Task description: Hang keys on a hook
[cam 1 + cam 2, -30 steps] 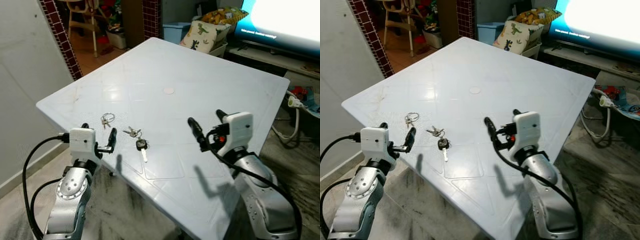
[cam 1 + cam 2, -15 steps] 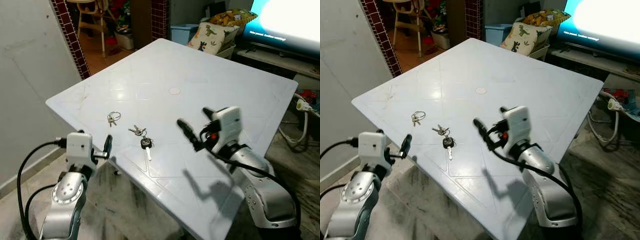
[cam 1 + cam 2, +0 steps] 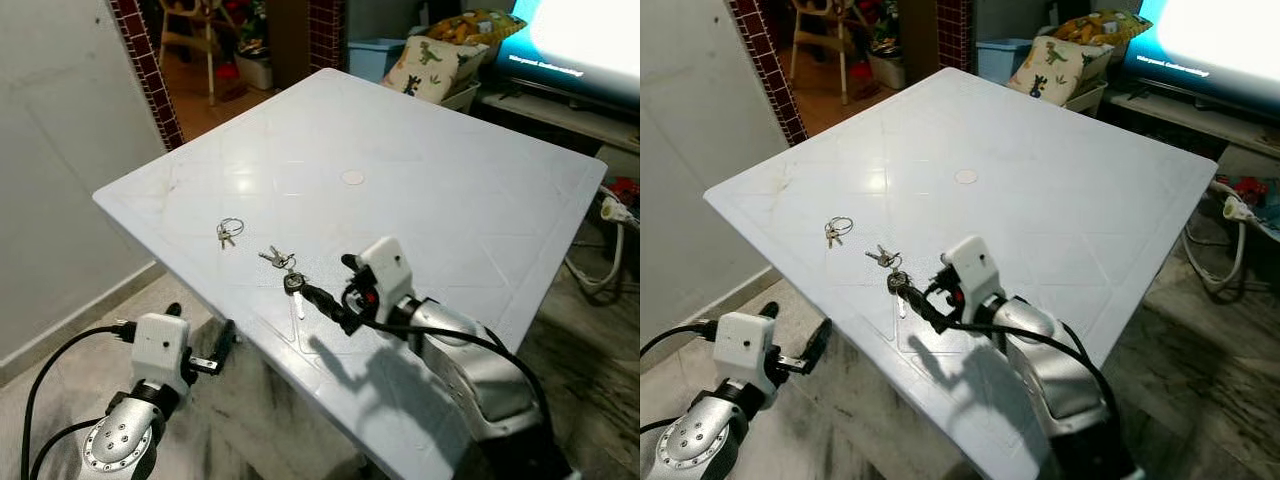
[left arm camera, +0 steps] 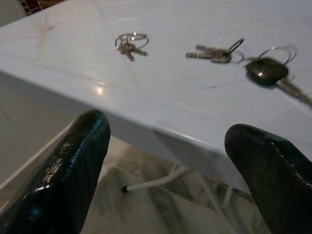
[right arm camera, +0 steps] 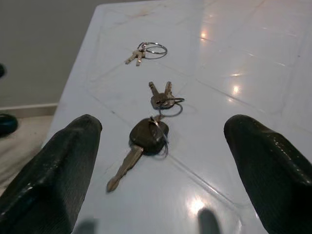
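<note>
Three sets of keys lie near the left edge of the white table (image 3: 450, 190): a small ring of keys (image 3: 229, 231), two silver keys (image 3: 275, 260), and a black-headed car key (image 3: 292, 285) linked to them. My right gripper (image 3: 325, 277) is open and low over the table, right at the car key (image 5: 146, 136), which lies just ahead between its fingers (image 5: 58, 180). The silver pair (image 5: 163, 97) and the ring (image 5: 146, 51) lie beyond. My left gripper (image 3: 200, 322) hangs open just off the table edge, facing the keys (image 4: 127, 44).
A small white disc (image 3: 353, 178) lies mid-table. Behind the table are a dinosaur cushion (image 3: 430, 65), a blue bin (image 3: 375, 52) and a lit screen (image 3: 590, 35). A brick pillar (image 3: 148, 70) and a white wall stand to the left. Cables (image 3: 608, 215) trail on the floor at the right.
My right gripper has swung left and down across the table to the car key. My left arm has dropped a little. The camera shifted a little.
</note>
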Controlling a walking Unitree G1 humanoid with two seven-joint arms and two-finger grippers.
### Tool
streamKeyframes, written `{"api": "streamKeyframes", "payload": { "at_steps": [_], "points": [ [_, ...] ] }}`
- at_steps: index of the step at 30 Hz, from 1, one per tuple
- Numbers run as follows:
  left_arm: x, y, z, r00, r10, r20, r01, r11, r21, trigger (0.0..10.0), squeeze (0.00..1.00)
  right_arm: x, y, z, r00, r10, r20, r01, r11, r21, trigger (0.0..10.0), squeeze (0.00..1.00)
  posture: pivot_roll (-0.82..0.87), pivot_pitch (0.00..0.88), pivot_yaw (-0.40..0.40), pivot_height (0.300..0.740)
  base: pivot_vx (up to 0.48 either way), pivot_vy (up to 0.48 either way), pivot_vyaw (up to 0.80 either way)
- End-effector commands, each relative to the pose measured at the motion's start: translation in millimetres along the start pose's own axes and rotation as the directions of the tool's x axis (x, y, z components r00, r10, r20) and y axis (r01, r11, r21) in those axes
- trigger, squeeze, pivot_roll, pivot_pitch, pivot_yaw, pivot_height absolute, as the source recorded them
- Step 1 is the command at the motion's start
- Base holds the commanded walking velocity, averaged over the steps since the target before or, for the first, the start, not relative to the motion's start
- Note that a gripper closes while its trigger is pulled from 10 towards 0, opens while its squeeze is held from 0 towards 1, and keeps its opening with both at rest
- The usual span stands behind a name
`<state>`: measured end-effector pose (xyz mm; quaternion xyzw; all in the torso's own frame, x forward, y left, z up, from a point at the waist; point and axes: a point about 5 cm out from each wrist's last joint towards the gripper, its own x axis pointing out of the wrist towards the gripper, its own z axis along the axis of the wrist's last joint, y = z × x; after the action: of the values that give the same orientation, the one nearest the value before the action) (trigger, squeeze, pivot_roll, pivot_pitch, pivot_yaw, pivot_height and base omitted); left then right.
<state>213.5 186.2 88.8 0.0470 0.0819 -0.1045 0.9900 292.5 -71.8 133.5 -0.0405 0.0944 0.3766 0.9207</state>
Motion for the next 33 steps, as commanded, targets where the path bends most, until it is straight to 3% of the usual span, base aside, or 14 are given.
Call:
{"api": "streamKeyframes", "payload": {
  "at_steps": [1, 10, 17, 18, 19, 20, 30, 33],
  "points": [
    [-3.4, -0.2, 3.2, 1.0, -0.019, -0.002, 0.019, 1.0, 0.009, 10.0, 0.0, 6.3, 1.8, -0.4, 1.0, -0.001, -0.007, 0.001, 1.0, -0.007, 10.0, 0.0, 0.08, 0.093, 0.018, 0.74, 0.0, 0.0, 0.0],
    [-12.3, -0.6, 4.6, 1.0, -0.023, -0.015, 0.024, 1.0, 0.02, 10.0, 0.0, 34.5, 8.0, -3.8, 1.0, -0.014, -0.023, 0.014, 1.0, -0.012, 10.0, 0.0, 0.11, 0.116, 0.009, 0.74, 0.0, 0.0, 0.0],
    [-16.2, -3.0, 5.6, 0.999, -0.033, -0.023, 0.033, 0.999, 0.022, 10.0, 0.0, 39.7, 3.0, -9.7, 0.999, -0.017, -0.045, 0.015, 0.999, -0.039, 10.0, 0.0, 0.12, 0.127, 0.012, 0.74, 0.0, 0.0, 0.0],
    [-16.6, -2.7, 5.6, 0.999, -0.033, -0.024, 0.034, 0.999, 0.022, 10.0, 0.0, 39.7, 1.5, -10.8, 0.999, -0.022, -0.049, 0.02, 0.999, -0.038, 1.9, 0.0, 0.12, 0.129, 0.014, 0.74, 0.0, 0.0, 0.0],
    [-16.8, -2.4, 5.6, 0.999, -0.033, -0.025, 0.034, 0.999, 0.022, 10.0, 0.0, 39.7, 0.6, -11.4, 0.998, -0.025, -0.051, 0.023, 0.999, -0.036, 1.9, 0.0, 0.12, 0.129, 0.014, 0.74, 0.0, 0.0, 0.0],
    [-17.2, -1.9, 5.5, 0.999, -0.033, -0.027, 0.034, 0.999, 0.023, 10.0, 0.0, 39.3, -1.1, -12.7, 0.998, -0.03, -0.055, 0.028, 0.999, -0.037, 0.0, 0.0, 0.12, 0.13, 0.015, 0.74, 0.0, 0.0, 0.0],
    [-14.7, -0.5, 8.4, 0.999, -0.046, -0.025, 0.047, 0.998, 0.029, 10.0, 0.0, 41.3, -1.7, -19.5, 0.998, -0.03, -0.047, 0.028, 0.999, -0.035, 0.0, 0.0, 0.11, 0.128, 0.019, 0.74, 0.0, 0.0, 0.0],
    [-12.7, -8.3, 14.3, 0.993, -0.12, 0.003, 0.12, 0.993, 0.018, 10.0, 0.0, 42.0, -1.7, -19.9, 0.999, -0.03, -0.042, 0.028, 0.999, -0.035, 0.0, 0.0, 0.12, 0.125, 0.018, 0.74, 0.0, 0.0, 0.0]
  ]
}}
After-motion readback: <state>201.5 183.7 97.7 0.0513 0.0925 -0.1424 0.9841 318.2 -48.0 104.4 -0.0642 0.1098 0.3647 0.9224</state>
